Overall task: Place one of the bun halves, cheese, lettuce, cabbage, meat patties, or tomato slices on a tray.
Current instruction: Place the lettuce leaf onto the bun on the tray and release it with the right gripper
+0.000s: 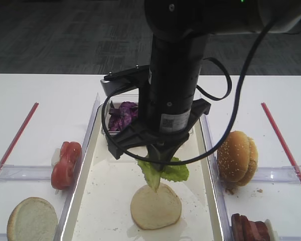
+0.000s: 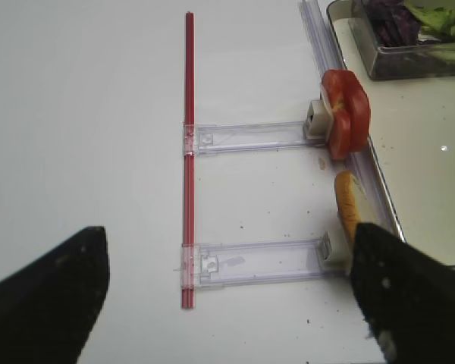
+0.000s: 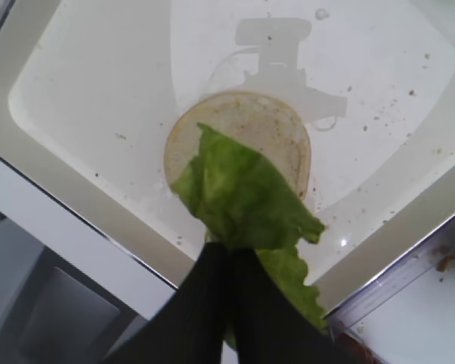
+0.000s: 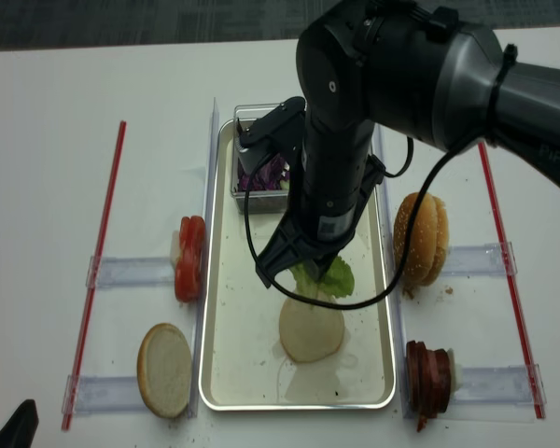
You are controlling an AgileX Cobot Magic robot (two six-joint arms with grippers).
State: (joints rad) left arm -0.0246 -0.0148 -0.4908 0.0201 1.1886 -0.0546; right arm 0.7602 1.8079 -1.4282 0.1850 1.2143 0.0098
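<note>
Your right gripper had its black jaws pressed together on the lettuce, a thin ruffled green leaf hanging over a pale round bun half that lay flat in the cream tray with the shiny rim. Your left gripper stood with jaws spread above the white table, well away from the glossy red tomato slices.

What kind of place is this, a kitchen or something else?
Probably a robot test bench, not a kitchen: burger parts sit in clear holders on a white table marked with red strips, around a tray.
</note>
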